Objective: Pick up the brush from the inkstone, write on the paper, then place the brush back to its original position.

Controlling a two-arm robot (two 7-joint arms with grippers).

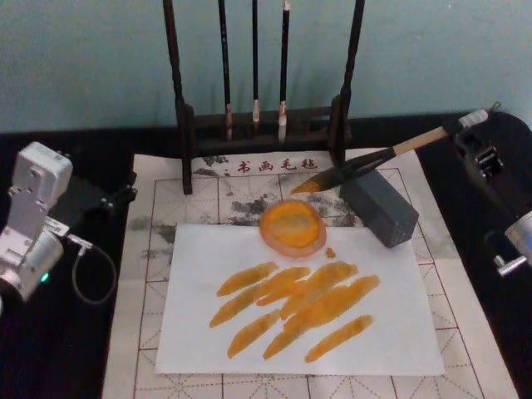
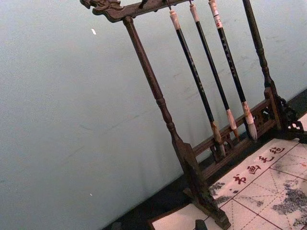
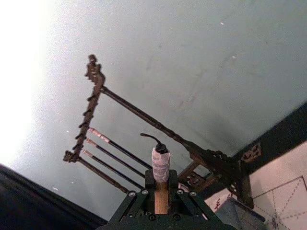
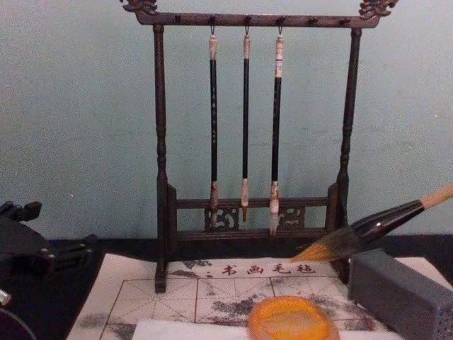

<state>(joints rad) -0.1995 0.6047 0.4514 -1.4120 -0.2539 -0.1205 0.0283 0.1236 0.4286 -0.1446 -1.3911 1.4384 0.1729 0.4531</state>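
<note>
The right end effector (image 3: 161, 192) is clamped on the brush (image 1: 366, 164) just below its white cap.

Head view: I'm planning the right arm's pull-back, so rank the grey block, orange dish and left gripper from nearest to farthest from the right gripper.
From the right gripper, holding the brush:
1. grey block, right side of the mat.
2. orange dish, centre, at the paper's far edge.
3. left gripper, parked far left.
</note>
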